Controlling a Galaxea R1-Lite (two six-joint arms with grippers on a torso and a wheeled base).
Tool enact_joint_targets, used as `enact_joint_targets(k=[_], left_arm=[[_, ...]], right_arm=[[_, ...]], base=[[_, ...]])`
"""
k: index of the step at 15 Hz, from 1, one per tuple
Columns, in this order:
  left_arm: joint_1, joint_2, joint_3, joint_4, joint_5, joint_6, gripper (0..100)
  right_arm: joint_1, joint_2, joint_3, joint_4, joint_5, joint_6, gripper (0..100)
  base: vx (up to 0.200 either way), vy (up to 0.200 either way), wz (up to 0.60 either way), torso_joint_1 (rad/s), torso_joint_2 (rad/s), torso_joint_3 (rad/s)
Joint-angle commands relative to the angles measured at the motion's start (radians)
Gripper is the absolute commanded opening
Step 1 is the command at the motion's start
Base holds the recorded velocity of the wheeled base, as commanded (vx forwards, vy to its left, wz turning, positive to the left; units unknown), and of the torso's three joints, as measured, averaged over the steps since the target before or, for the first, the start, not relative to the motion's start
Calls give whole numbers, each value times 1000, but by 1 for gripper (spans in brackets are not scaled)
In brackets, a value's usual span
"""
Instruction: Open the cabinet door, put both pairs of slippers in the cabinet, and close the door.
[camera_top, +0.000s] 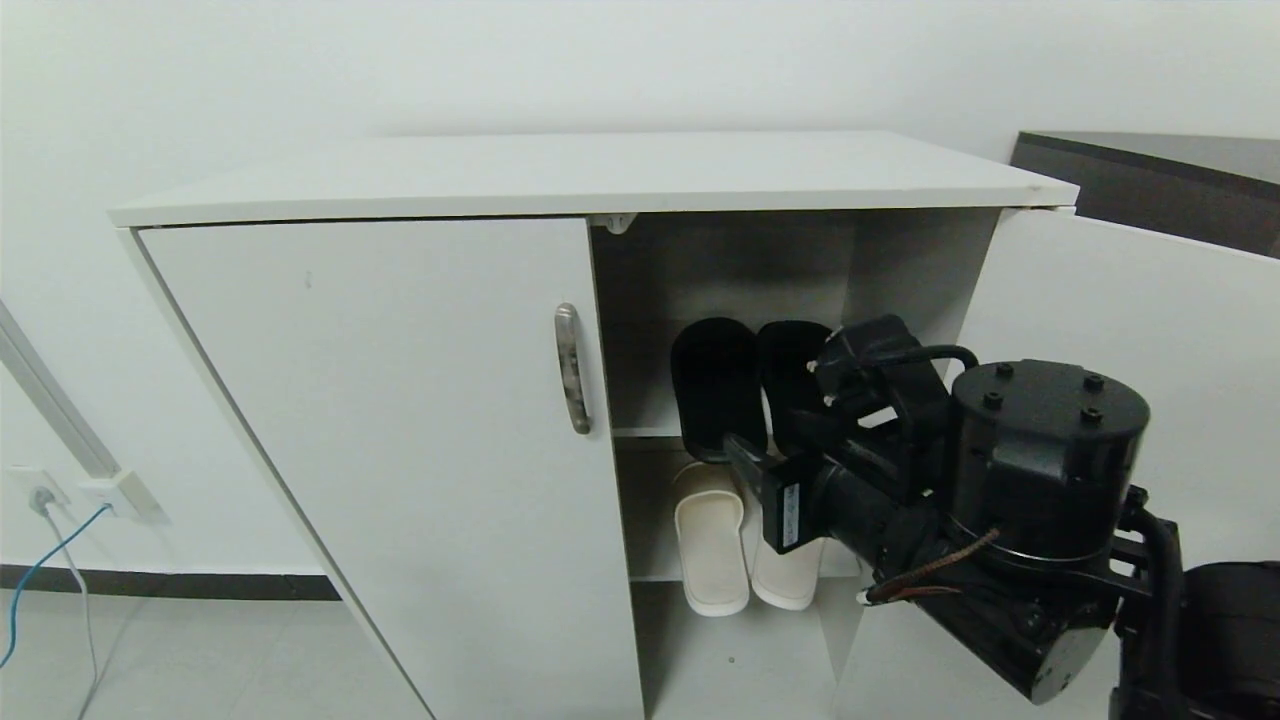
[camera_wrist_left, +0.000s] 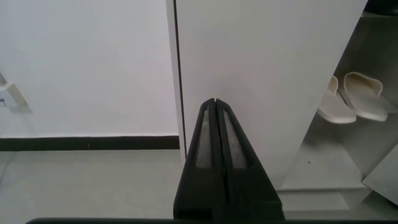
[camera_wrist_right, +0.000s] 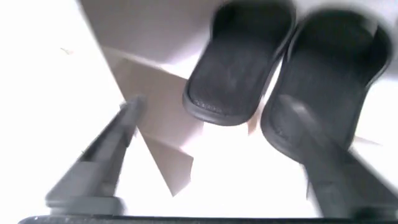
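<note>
Black slippers (camera_top: 715, 390): side by side on the upper shelf (camera_top: 640, 432) of the cabinet (camera_top: 600, 175), near ends poking out over the shelf edge. White slippers (camera_top: 712, 545): on the lower shelf (camera_top: 650, 578), likewise overhanging. Both pairs are inside.

Right claw (camera_wrist_right: 208, 109): released, fingers spread wide, just in front of the black pair and gripping nothing. Left claw (camera_wrist_left: 215, 102): clenched, empty, pointing at the shut left door (camera_top: 400, 400), well apart from its handle (camera_top: 571, 368).

Right door (camera_top: 1130, 300): swung wide open, to the right of the arm.

Judgement: the placing step looks done; only closing remains. Next move calls for drawing the right arm back out of the opening, then pushing the open door's outer face round to shut. Risk: the overhanging slippers may stop the door.
</note>
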Motion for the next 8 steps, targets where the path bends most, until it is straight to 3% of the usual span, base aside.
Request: enact_joint_targets(k=[1, 5, 8], left_arm=[[0, 1, 0, 0, 0, 0, 0], [0, 1, 0, 0, 0, 0, 0], [0, 1, 0, 0, 0, 0, 0]], right_arm=[[-1, -33, 41, -4, 6, -5, 0], [2, -33, 55, -5, 6, -4, 0], [4, -38, 66, -5, 2, -5, 0]], base=[[0, 0, 0, 0, 0, 0], [0, 0, 0, 0, 0, 0], [-200, 0, 0, 2, 2, -1]])
